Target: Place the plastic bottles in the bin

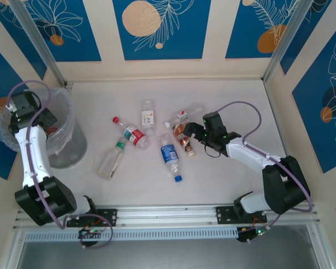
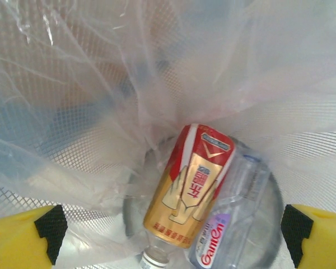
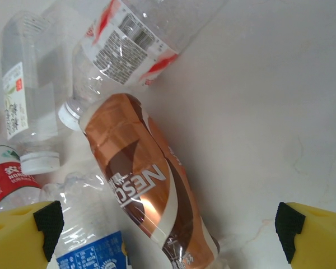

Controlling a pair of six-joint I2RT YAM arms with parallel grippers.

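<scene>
The left gripper (image 2: 171, 232) hangs over the round bin lined with crinkly clear plastic (image 1: 73, 147) at the left edge of the table (image 1: 241, 95). Its fingers are spread wide and empty. A red-and-gold labelled plastic bottle (image 2: 189, 188) and a clear purple-printed bottle (image 2: 229, 224) lie inside.

Other plastic bottles (image 1: 132, 135) lie mid-table.

The right gripper (image 3: 169, 227), wide apart and empty, hovers over the brown-labelled bottle (image 3: 143, 179); this is the nearer arm. The bottle's long axis runs aslant between the fingers, so a small wrist turn would likely square the grasp.

The bottom edge of the right wrist view cuts off the brown Nescafé bottle (image 3: 143, 190) and the blue-labelled bottle (image 3: 92, 246). In the left wrist view, the bottom edge crops the gold-and-red bottle (image 2: 187, 188) at its neck, and the crinkly bag (image 2: 157, 67) blurs the bin (image 2: 45, 140) wall.
</scene>
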